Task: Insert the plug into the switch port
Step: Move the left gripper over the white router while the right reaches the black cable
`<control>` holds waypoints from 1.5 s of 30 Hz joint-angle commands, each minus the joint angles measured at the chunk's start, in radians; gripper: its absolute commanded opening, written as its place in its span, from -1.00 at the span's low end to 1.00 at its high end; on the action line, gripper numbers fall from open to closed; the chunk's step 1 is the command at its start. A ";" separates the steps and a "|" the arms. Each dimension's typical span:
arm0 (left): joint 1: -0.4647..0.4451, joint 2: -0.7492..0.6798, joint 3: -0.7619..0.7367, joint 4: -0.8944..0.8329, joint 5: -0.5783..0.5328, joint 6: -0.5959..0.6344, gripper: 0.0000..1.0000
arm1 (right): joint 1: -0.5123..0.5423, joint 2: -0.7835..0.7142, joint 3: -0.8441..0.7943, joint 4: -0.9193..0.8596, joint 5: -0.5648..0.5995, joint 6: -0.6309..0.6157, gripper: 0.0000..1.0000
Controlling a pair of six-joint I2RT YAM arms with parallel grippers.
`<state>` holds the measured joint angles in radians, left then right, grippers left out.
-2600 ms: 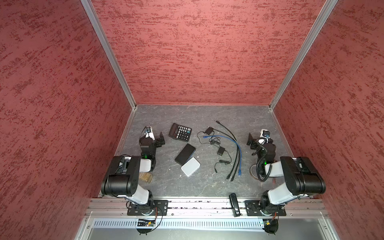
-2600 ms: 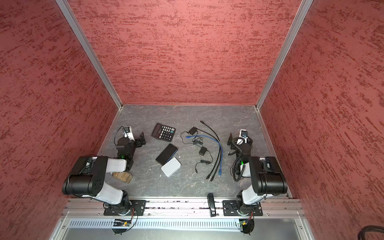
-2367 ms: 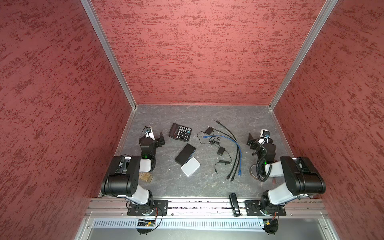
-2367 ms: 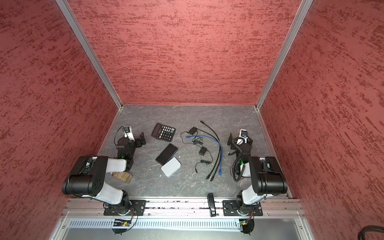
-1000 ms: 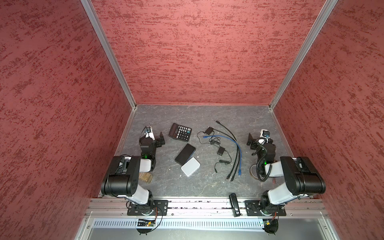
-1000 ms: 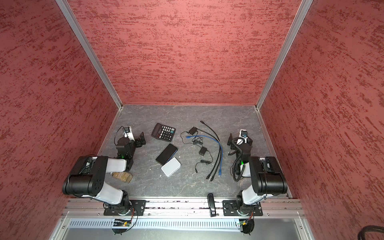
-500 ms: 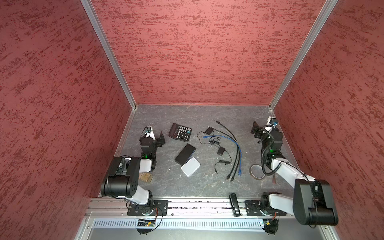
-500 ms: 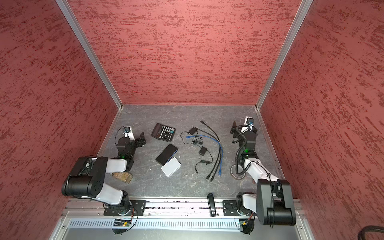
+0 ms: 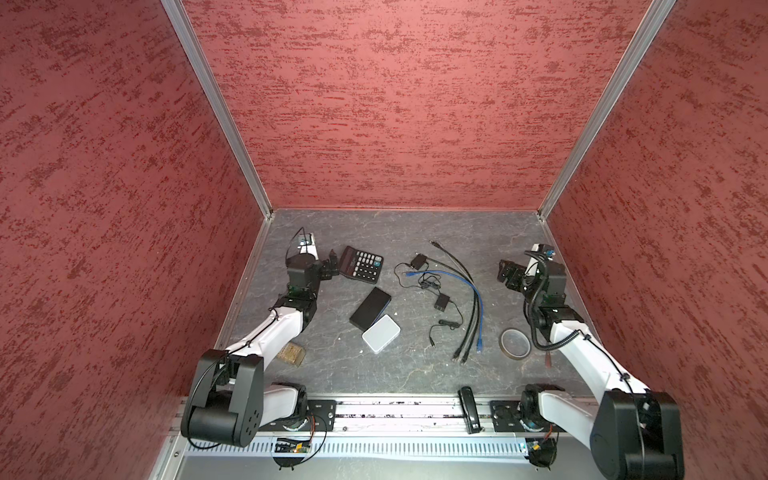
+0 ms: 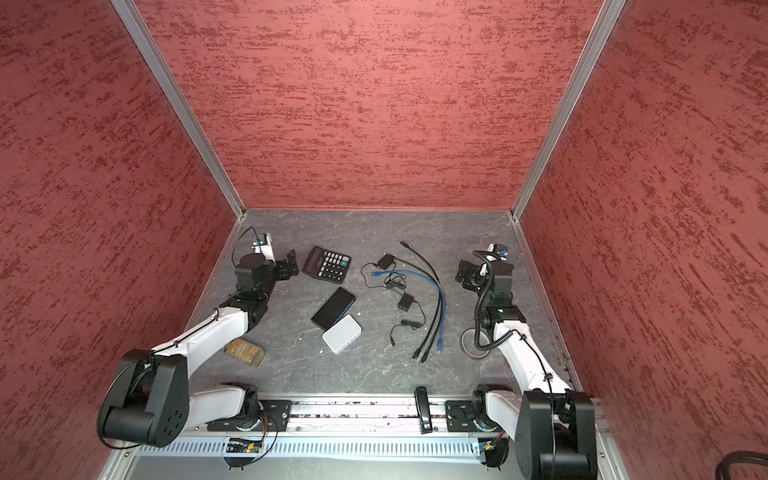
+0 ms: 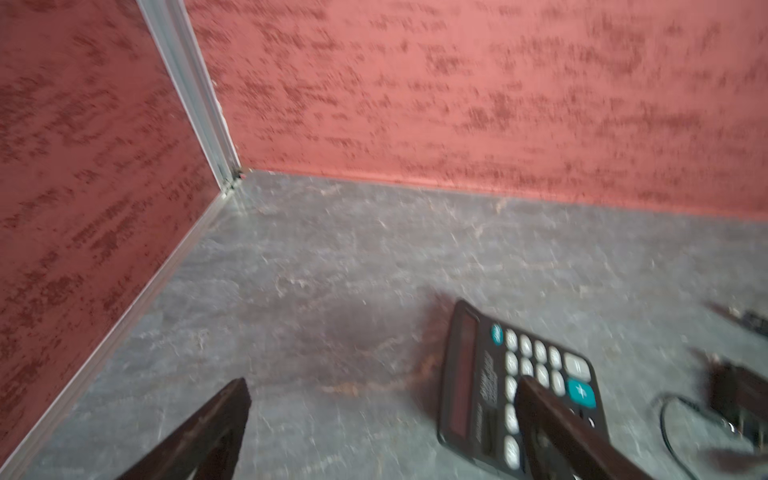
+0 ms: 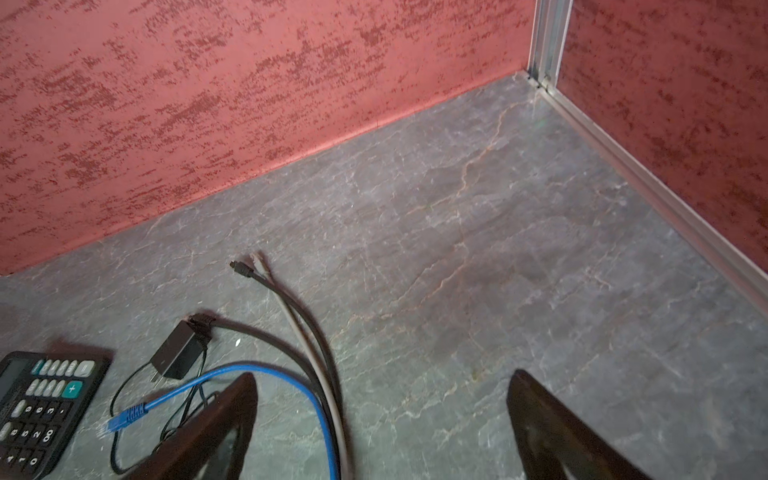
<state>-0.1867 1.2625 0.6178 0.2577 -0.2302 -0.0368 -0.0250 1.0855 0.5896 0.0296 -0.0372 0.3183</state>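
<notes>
Right of centre in a top view, the right claw [image 9: 505,276] has risen, spread, empty; left claw [image 9: 330,266] likewise. Blue cable plug [image 9: 409,274] and square white plastic switch [image 9: 381,333] lie untouched mid-frame: approach only beginning.

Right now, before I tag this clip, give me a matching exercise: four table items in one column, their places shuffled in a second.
Things:
1. calculator
2. white box
3. tape roll
4. blue cable

Places:
A. close beside the right arm, near the right wall
B. against the near end of the black flat box
C. just beside the left gripper
D. lying alongside two black cables mid-table

Pairs: 1-C, 2-B, 3-A, 4-D
</notes>
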 commanded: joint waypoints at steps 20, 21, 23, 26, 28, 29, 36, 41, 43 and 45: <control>-0.424 -0.126 0.012 -0.553 -0.020 -0.319 0.99 | 0.297 0.018 0.075 -0.337 -0.025 0.124 0.58; -0.455 -0.124 0.021 -0.576 -0.040 -0.319 0.99 | 0.322 0.025 0.085 -0.351 -0.022 0.126 0.58; -0.503 -0.115 0.040 -0.617 -0.073 -0.335 0.99 | 0.361 0.035 0.105 -0.375 -0.018 0.129 0.57; -0.550 -0.085 0.072 -0.682 -0.096 -0.393 1.00 | 0.414 0.037 0.127 -0.411 -0.004 0.141 0.51; -0.576 -0.069 0.083 -0.705 -0.090 -0.425 0.99 | 0.447 0.034 0.138 -0.429 -0.003 0.151 0.47; -0.594 -0.058 0.083 -0.707 -0.090 -0.435 0.99 | 0.470 0.034 0.144 -0.439 -0.003 0.155 0.46; -0.638 -0.025 0.048 -0.660 -0.054 -0.470 0.99 | 0.619 0.079 0.171 -0.501 0.011 0.182 0.35; -0.642 -0.098 -0.030 -0.543 -0.047 -0.496 0.99 | 0.743 0.159 0.191 -0.530 0.036 0.221 0.26; -0.643 -0.134 -0.053 -0.522 -0.059 -0.505 1.00 | 0.789 0.192 0.203 -0.545 0.056 0.236 0.23; -0.643 -0.167 -0.073 -0.515 -0.073 -0.508 0.99 | 0.822 0.225 0.218 -0.564 0.080 0.251 0.21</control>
<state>-0.8253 1.1389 0.5606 -0.3225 -0.2893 -0.5224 0.7589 1.2869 0.7605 -0.4858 -0.0212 0.5144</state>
